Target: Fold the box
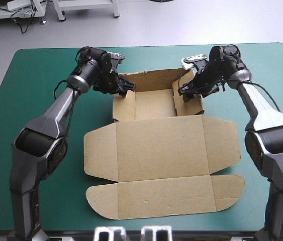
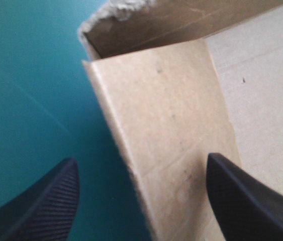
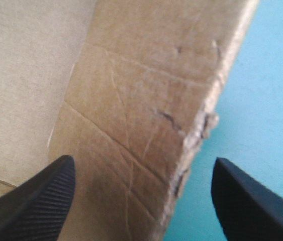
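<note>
Between spread jaws, cropped box [image 2: 171,125] walls.

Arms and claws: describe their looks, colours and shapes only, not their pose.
The left arm and right arm are silver-grey, smooth tapered links with rounded black joints and black wrists. The left claw and right claw each have two broad black fingers, fin-shaped, with a finely ribbed surface.
</note>
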